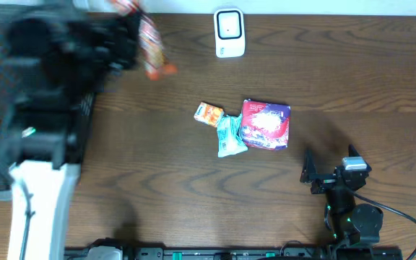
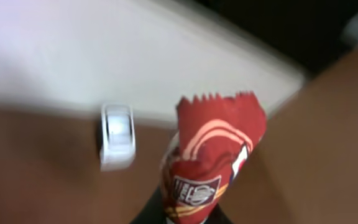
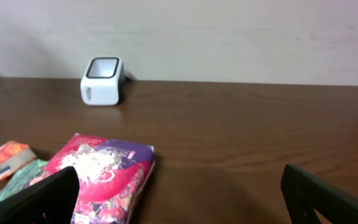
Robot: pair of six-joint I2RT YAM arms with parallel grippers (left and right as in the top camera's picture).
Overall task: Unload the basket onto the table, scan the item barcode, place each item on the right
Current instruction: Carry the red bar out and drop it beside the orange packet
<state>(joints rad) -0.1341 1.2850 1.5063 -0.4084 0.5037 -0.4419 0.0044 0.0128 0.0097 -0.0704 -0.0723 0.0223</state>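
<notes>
Left hand (image 1: 132, 36) clamped on red snack packet (image 1: 150, 47), 10 o'clock corner of desk (image 1: 352, 72), view badly blurred. Packet sticks out of hand toward 3 o'clock, probably lifted off desk. White scanner (image 1: 229, 32) at packet's 3 o'clock, apart. Right hand (image 1: 309, 173) spread wide, empty, 5 o'clock side.

Dark wooden table (image 1: 338, 79) with four things on it.
A white scanner (image 1: 229, 32) stands near the far edge. Near the middle lie three packets in a row, well apart from the scanner: a small orange packet (image 1: 209, 113) on the left, a teal packet (image 1: 230, 136) touching it, and a red bag (image 1: 266, 124) lying flat against the teal one.
</notes>
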